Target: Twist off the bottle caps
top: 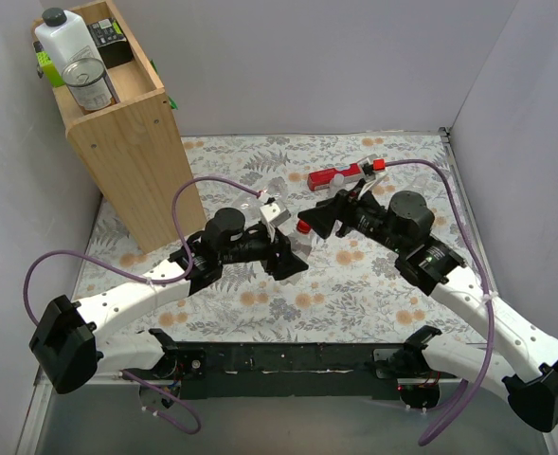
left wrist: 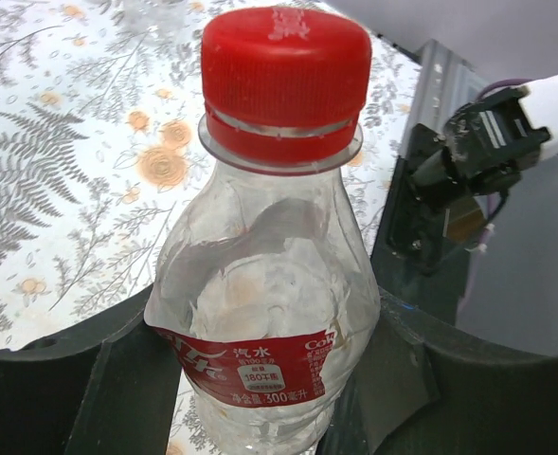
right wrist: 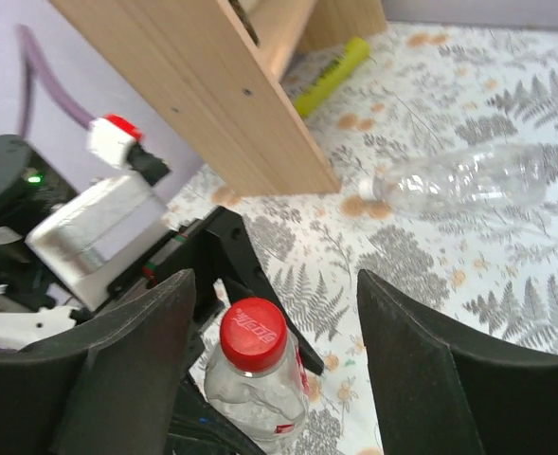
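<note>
My left gripper [top: 293, 254] is shut on a clear crumpled bottle [left wrist: 269, 313] with a red label and holds it above the table, neck towards the right arm. A red bottle cap [left wrist: 285, 81] sits on the bottle's neck; it also shows in the top view [top: 303, 227] and in the right wrist view [right wrist: 253, 334]. My right gripper [right wrist: 277, 296] is open, its fingers [right wrist: 132, 355] near the cap without touching it. In the top view the right gripper [top: 322, 218] is just right of the cap. A second clear bottle [right wrist: 468, 180] lies on the table with no red cap on its neck.
A tall wooden shelf [top: 132, 142] stands at the back left, holding a white jug [top: 63, 40] and a tin can [top: 89, 83]. A long red box [top: 335, 177] lies behind the right gripper. A yellow-green object [right wrist: 333, 68] lies by the shelf's foot. Grey walls close three sides.
</note>
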You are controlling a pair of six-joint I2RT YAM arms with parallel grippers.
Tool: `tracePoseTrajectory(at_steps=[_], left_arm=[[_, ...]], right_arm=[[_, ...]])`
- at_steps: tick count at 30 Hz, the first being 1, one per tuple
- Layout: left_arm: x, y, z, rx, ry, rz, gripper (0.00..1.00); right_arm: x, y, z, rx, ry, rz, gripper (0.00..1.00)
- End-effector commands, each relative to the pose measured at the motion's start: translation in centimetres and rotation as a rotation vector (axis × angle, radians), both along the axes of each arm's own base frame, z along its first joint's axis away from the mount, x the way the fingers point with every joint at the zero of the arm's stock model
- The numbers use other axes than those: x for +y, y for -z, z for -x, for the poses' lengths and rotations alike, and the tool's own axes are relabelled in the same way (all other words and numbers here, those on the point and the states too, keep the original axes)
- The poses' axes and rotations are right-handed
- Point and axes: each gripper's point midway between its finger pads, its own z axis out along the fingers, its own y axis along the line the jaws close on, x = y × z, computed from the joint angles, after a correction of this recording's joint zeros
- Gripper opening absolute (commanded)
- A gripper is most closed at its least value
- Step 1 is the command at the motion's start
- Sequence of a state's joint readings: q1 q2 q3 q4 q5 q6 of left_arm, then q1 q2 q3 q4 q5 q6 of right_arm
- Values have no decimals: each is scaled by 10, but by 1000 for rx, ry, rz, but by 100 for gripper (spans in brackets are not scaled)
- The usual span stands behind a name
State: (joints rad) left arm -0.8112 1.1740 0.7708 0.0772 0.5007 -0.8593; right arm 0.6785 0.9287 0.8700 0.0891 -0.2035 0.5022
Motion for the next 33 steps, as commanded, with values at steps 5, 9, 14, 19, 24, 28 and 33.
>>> tracePoseTrajectory(at_steps=[5,9,14,19,24,28,33], left_arm=[[4,-3,-18,-59,-119,-45,18],[4,-1,-19,-56,-126,-52,18],[4,2,-19,-56,-130,-63,18],[4,2,-19,-59,-131,-66,18],[4,0,-19,-64,-135,-63,18],[5,-2,-19,-64,-143,-58,18],[3,-8,-11,-26,-86,-3,18]], right_arm=[[8,-7,-9,13,74,4,71],[14,-1,-6,27,57,11,69],[22,3,-2,39,30,10,65],[26,5,-1,47,12,11,58],[30,7,1,52,-9,17,44],[32,9,4,58,-31,19,14],[31,7,12,20,-64,9,1]])
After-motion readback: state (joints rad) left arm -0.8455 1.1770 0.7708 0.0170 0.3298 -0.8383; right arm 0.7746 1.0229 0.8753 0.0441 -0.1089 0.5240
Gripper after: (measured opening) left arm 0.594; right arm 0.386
